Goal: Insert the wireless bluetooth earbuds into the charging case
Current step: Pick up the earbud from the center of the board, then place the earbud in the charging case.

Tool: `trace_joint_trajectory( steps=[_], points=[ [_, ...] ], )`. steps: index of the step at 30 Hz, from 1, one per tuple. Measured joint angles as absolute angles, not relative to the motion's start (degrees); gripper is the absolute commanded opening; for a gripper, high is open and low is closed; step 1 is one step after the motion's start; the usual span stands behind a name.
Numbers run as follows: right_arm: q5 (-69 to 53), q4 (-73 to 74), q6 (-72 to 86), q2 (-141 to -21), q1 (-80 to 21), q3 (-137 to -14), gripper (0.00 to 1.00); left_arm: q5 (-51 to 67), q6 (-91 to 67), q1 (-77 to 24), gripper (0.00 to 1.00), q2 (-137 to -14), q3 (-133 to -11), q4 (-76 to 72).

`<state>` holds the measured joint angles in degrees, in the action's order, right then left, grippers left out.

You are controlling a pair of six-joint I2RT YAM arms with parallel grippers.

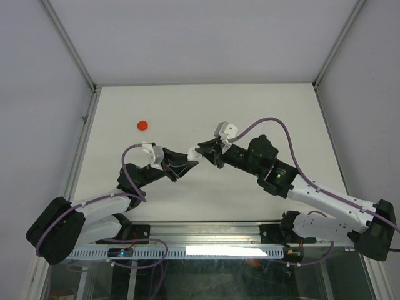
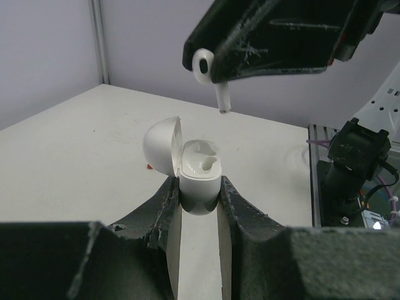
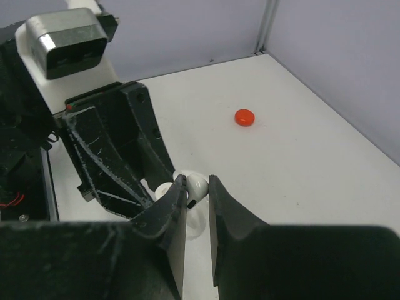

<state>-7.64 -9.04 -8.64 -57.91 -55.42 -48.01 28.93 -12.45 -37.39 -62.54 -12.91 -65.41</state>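
My left gripper (image 2: pixel 199 189) is shut on the white charging case (image 2: pixel 200 178) and holds it upright above the table, with its lid (image 2: pixel 160 147) swung open to the back. My right gripper (image 3: pixel 197 182) is shut on a white earbud (image 3: pixel 199 187). In the left wrist view this earbud (image 2: pixel 205 65) hangs stem down just above the case, apart from it. In the top view the two grippers meet at mid-table, left gripper (image 1: pixel 187 162) and right gripper (image 1: pixel 200 152). The case's wells are empty. No other earbuds show.
A small red disc (image 1: pixel 143 125) lies on the white table at the far left and also shows in the right wrist view (image 3: pixel 244 117). Grey walls enclose the table (image 1: pixel 262 112) on three sides. The arm bases and a metal rail (image 1: pixel 206 234) line the near edge.
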Motion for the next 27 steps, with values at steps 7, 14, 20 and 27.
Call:
trace_joint_trajectory(
  steps=[7, 14, 20, 27],
  points=[
    [-7.5, -11.3, -11.0, -58.0, -59.0, -46.2, 0.12, 29.1, -14.3, -37.4, 0.00, -62.5, -13.9, -66.7],
    [-5.8, -13.1, -13.1, -59.2, -61.3, -46.2, 0.11, 29.8, -16.1, -37.4, 0.00, -62.5, -13.9, -67.4],
    [-3.2, -14.1, -14.2, -59.6, -62.1, -46.2, 0.10, 31.2, -16.9, -37.4, 0.00, -62.5, -13.9, -67.4],
    [-1.9, -14.0, -15.8, -59.8, -62.3, -46.2, 0.10, 31.6, -17.5, -37.4, 0.00, -62.3, -13.9, -67.4]
  ],
)
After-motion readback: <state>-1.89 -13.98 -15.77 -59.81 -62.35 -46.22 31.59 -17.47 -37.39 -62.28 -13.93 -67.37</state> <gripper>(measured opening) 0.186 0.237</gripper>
